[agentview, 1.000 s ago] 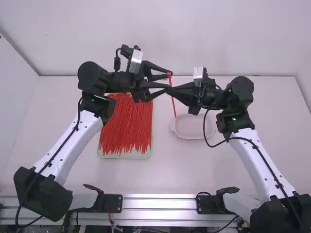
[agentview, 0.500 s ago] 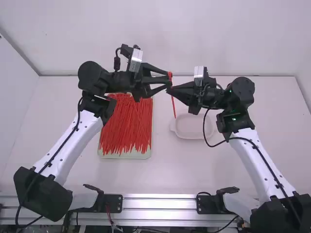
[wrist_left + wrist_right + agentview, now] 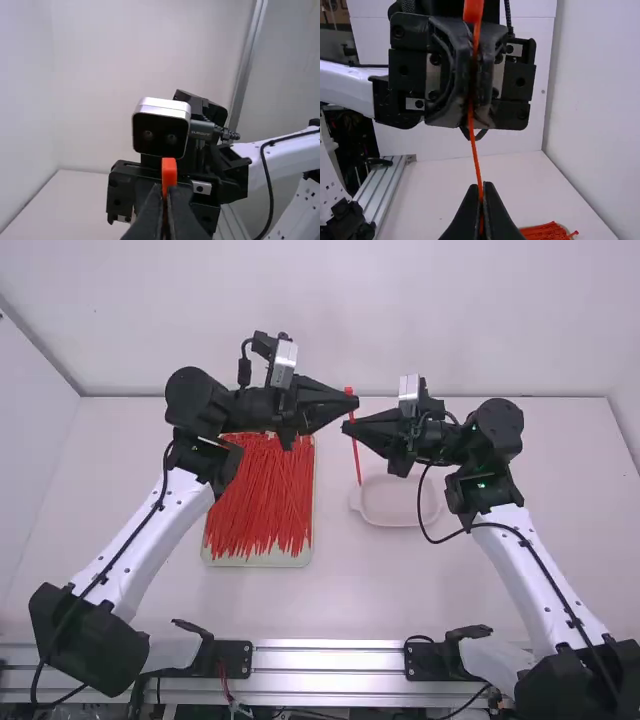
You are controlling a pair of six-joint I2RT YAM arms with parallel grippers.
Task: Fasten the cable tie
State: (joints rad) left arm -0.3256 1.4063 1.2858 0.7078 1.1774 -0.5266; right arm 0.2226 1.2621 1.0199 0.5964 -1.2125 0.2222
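A red cable tie hangs upright in the air between both grippers, its head on top and its tail over the white dish. My left gripper is shut on the tie just below the head. Directly opposite and a little lower, my right gripper is shut on the strap. In the left wrist view my own fingertips pinch the tie in front of the right arm's camera. In the right wrist view the left gripper's body looms behind the strap.
A flat tray heaped with many red cable ties lies under the left arm. A shallow white dish sits on the table below the tie's tail. The white table stretches out to the right and front.
The left gripper's fingers, wide apart a second ago, have shut on the tie near its head. The right gripper has kept its hold and stayed still.
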